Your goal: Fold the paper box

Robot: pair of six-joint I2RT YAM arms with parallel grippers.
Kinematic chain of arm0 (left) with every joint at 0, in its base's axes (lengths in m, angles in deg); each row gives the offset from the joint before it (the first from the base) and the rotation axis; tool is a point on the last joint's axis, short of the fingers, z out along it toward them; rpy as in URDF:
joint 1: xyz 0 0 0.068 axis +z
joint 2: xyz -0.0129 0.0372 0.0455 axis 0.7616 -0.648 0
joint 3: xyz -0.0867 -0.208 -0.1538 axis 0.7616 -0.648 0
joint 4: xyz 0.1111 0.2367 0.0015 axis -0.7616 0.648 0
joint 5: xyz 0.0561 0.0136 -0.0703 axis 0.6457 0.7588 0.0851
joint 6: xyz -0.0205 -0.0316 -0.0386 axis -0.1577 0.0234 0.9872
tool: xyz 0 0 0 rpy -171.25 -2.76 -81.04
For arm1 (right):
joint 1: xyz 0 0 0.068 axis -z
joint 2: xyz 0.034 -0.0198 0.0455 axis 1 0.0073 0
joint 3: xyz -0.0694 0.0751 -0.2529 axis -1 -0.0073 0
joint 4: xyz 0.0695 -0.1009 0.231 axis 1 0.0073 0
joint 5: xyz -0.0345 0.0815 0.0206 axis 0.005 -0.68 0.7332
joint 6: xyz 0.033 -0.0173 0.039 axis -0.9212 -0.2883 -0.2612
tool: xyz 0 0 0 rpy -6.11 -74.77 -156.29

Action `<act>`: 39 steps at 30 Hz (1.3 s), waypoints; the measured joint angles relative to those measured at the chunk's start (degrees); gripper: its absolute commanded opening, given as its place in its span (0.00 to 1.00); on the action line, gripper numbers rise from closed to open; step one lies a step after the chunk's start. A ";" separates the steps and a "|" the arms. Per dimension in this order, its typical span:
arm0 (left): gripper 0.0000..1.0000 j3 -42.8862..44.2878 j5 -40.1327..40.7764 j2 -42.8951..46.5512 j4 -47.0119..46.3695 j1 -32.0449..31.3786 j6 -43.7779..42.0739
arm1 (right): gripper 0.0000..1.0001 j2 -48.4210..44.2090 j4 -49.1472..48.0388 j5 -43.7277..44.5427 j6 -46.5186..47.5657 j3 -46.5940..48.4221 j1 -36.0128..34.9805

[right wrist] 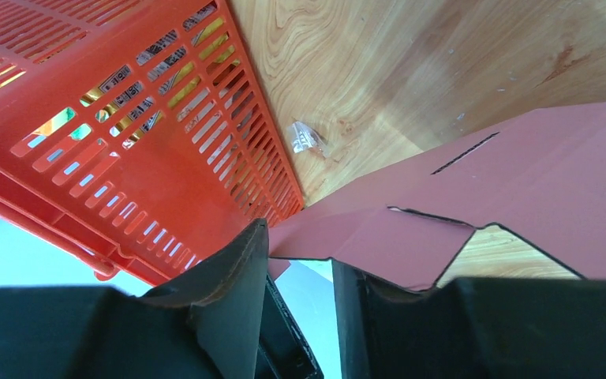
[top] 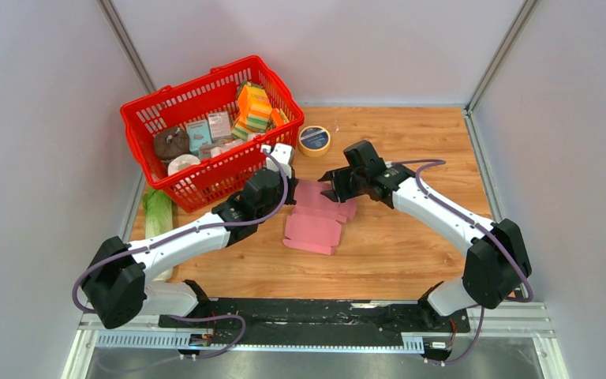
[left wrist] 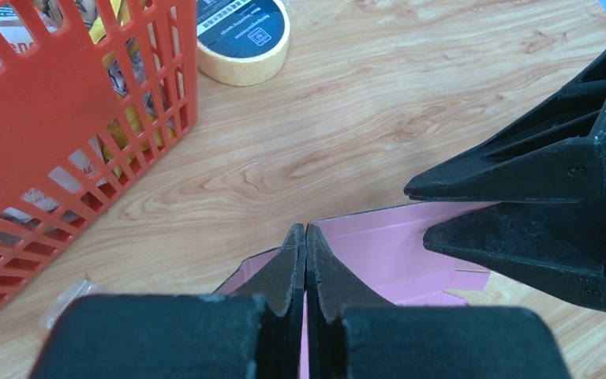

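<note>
held up above the table [top: 410,237], the paper box [top: 316,225] is barely folded; left gripper [left wrist: 305,230] jaws pinch its edge, right gripper [right wrist: 304,257] jaws spread at a raised flap.

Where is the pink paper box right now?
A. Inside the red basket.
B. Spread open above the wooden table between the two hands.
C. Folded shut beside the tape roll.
B: the top view shows the paper box spread out above the table between the left hand and right hand, outside the basket.
</note>
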 measured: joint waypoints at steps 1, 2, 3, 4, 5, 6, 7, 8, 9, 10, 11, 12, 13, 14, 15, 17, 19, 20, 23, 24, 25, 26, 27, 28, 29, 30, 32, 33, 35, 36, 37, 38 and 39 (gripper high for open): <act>0.00 -0.09 0.00 0.00 0.00 -0.02 0.00 | 0.35 0.00 -0.13 0.00 -0.04 0.00 0.00; 0.00 -0.17 0.00 0.02 0.02 -0.04 0.00 | 0.32 0.00 -0.15 0.02 -0.11 -0.02 0.00; 0.00 -0.28 0.04 0.00 0.00 -0.04 0.02 | 0.29 0.00 -0.17 0.00 -0.22 -0.02 0.00; 0.00 -0.33 0.07 0.00 0.02 -0.04 0.07 | 0.28 0.00 -0.22 0.02 -0.24 -0.04 0.00; 0.00 -0.39 0.09 0.00 0.02 -0.04 0.07 | 0.27 0.00 -0.35 0.02 -0.39 -0.09 0.00; 0.00 -0.46 0.09 0.00 0.02 -0.07 0.11 | 0.22 0.00 -0.44 0.04 -0.44 -0.11 0.00; 0.00 -0.50 0.09 0.00 0.02 -0.09 0.17 | 0.19 0.00 -0.59 0.07 -0.46 -0.20 0.00; 0.00 -0.59 0.04 0.00 0.00 -0.09 0.22 | 0.16 0.00 -0.70 0.11 -0.46 -0.28 0.00; 0.00 -0.66 0.02 0.02 0.02 -0.11 0.24 | 0.13 0.00 -1.14 0.22 -0.72 -0.52 0.00; 0.00 -0.79 -0.09 0.00 0.02 -0.15 0.28 | 0.11 0.00 -1.44 0.26 -0.87 -0.68 0.00; 0.00 -0.92 -0.22 0.00 0.07 -0.15 0.37 | 0.09 0.00 -1.90 0.26 -1.16 -0.94 0.00; 0.00 -1.03 -0.35 0.00 0.09 -0.15 0.44 | 0.06 0.00 -2.21 0.31 -1.29 -1.18 0.00; 0.00 -1.05 -0.44 0.00 0.15 -0.15 0.46 | 0.05 0.00 -2.69 0.28 -1.46 -1.46 0.02; 0.01 -1.07 -0.57 0.00 0.22 -0.15 0.48 | 0.03 0.00 -3.13 0.26 -1.57 -1.73 0.09; 0.04 -1.09 -0.90 0.00 0.37 -0.15 0.50 | 0.00 0.00 -3.61 0.28 -1.70 -2.03 0.11; 0.26 -1.14 -1.51 0.00 0.74 -0.13 0.57 | 0.00 0.00 -4.70 0.39 -1.64 -2.58 0.15; 0.38 -1.49 -2.69 0.11 1.01 -0.15 0.79 | 0.00 0.00 -5.68 0.48 -1.01 -3.17 0.26; 0.40 -1.95 -3.23 0.35 0.87 -0.15 1.05 | 0.00 0.00 -6.32 0.44 -0.55 -3.61 0.39; 0.43 -4.59 -4.74 2.69 0.83 -0.11 1.42 | 0.00 0.02 -9.79 0.04 1.95 -6.95 0.92; 0.43 -5.68 -5.22 3.96 1.11 -0.04 1.51 | 0.00 0.11 -11.17 -0.24 3.15 -8.33 1.11; 0.41 -6.97 -5.79 5.62 1.33 0.07 1.53 | 0.00 0.20 -12.63 -0.55 4.42 -9.66 1.31; 0.40 -8.46 -6.25 8.02 2.03 0.17 1.55 | 0.00 0.46 -14.80 -1.05 5.73 -11.04 1.62; 0.39 -9.38 -6.49 10.01 2.71 0.31 1.66 | 0.00 0.74 -16.39 -1.33 6.78 -11.98 1.81; 0.37 -10.14 -6.80 11.91 3.23 0.39 1.77 | 0.00 0.96 -18.99 -1.68 8.15 -13.22 2.03; 0.36 -10.75 -7.02 13.49 3.72 0.52 1.92 | 0.00 0.98 -20.94 -1.81 9.05 -14.21 2.21; 0.35 -11.28 -7.39 15.13 4.33 0.70 2.25 | 0.00 0.98 -23.50 -2.21 10.25 -15.39 2.49; 0.30 -11.54 -8.17 16.74 5.20 0.90 2.73 | 0.00 1.33 -27.08 -2.80 12.22 -16.50 3.06; 0.28 -11.54 -8.72 16.90 5.29 1.05 2.95 | 0.00 1.75 -28.81 -3.30 13.18 -16.70 3.30; 0.22 -11.54 -10.01 16.13 5.66 1.18 3.37 | 0.00 2.73 -32.11 -4.13 14.88 -16.98 3.87; 0.21 -11.52 -10.60 15.50 5.92 1.18 3.63 | 0.00 3.15 -33.97 -4.57 15.69 -17.40 4.15; 0.20 -11.50 -11.17 14.51 6.23 1.18 3.82 | 0.00 3.45 -35.82 -5.05 16.44 -17.99 4.46; 0.20 -11.39 -11.63 13.44 6.54 1.18 3.96 | 0.00 3.65 -38.01 -5.57 17.29 -18.99 4.81; 0.20 -11.19 -12.09 12.28 6.99 1.16 4.07 | 0.00 3.74 -39.60 -5.99 17.90 -19.87 5.09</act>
